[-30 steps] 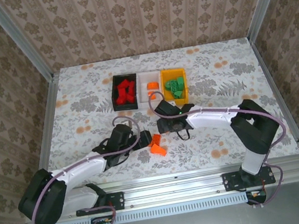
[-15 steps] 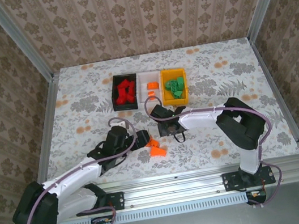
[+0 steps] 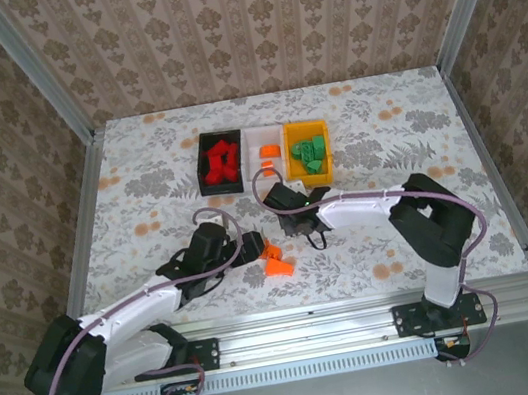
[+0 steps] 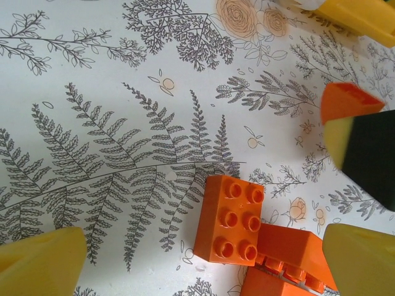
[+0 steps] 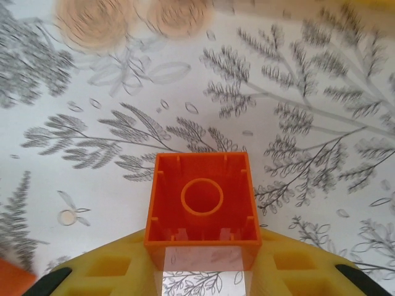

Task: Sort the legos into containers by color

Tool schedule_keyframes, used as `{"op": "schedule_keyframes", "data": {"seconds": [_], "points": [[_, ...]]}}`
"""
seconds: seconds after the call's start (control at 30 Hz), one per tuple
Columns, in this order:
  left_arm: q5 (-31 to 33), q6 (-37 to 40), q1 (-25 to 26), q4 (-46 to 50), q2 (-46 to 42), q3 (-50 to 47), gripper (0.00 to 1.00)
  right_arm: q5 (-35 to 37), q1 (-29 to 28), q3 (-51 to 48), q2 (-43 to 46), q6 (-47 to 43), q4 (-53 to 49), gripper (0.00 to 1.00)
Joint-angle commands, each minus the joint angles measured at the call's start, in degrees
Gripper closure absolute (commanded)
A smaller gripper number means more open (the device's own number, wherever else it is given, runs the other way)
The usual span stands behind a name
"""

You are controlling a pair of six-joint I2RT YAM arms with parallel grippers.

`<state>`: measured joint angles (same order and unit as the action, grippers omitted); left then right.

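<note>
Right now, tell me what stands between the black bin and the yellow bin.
The white bin, holding orange bricks, stands between the black bin and the yellow bin; the top external view shows it.

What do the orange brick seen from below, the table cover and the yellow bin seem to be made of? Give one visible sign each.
The orange brick: moulded plastic, smooth, slightly glossy; thin walls and a round tube inside. The table cover: probably printed cloth or vinyl, matt; flat fern pattern. The yellow bin: likely plastic; thin straight walls, finish too small to judge.
</note>
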<state>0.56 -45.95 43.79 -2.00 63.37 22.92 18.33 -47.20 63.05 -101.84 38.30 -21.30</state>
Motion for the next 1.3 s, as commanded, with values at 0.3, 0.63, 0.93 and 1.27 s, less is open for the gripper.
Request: {"op": "schedule_keyframes", "data": {"seconds": [0.3,0.63,0.93,1.27], "points": [[-3.96,0.95,-7.04,2.53,0.09,2.04,0.0,1.44,6.88,24.62,-6.53,-15.84,-5.17,0.66],[-4.98,1.16,-8.02,2.22,2.49,3.18,0.0,-2.56,11.29,40.55,-20.52,-18.35,-6.15,0.66],[-5.73,2.71,-8.63,3.13,6.28,7.29,0.0,-2.44,11.78,50.15,-26.6,-19.79,-12.81,0.5],[-3.9,2.54,-8.72,7.25,0.63,7.32,0.0,-1.85,7.91,33.07,-7.9,-19.87,-7.54,0.46]]}}
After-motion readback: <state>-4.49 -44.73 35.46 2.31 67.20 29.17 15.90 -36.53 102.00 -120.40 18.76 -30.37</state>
